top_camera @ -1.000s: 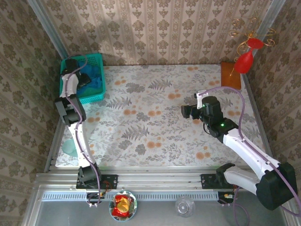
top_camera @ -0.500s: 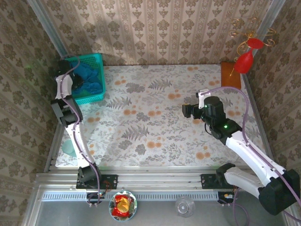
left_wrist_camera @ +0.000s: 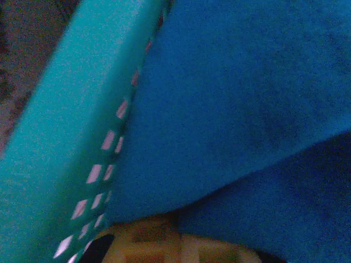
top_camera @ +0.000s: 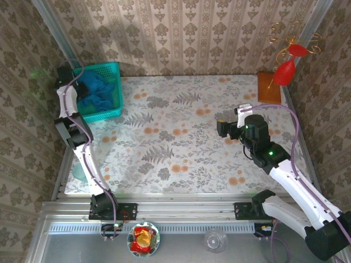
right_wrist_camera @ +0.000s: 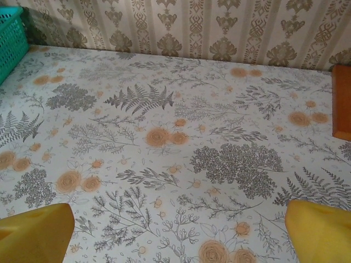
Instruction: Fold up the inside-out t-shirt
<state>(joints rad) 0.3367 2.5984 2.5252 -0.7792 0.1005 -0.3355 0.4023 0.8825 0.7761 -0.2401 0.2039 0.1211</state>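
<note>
The inside-out t-shirt is a crumpled blue heap inside the teal mesh basket at the table's back left corner. My left gripper hangs over the basket's left rim, and a fold of the cloth is drawn up toward it. In the left wrist view the yellow pads are pressed together at the bottom edge, shut on the t-shirt, which stretches away beside the basket wall. My right gripper hovers over the right half of the table, open, with bare tablecloth between its fingers.
The flowered table spreads between the arms. A brown board lies at the back right corner, with a red ornament above it. A snack bowl and a glass sit below the arms' rail.
My left gripper has closed and moved left, from the basket's middle to its left rim, drawing cloth with it. The right arm has drifted slightly to the right, still open.
</note>
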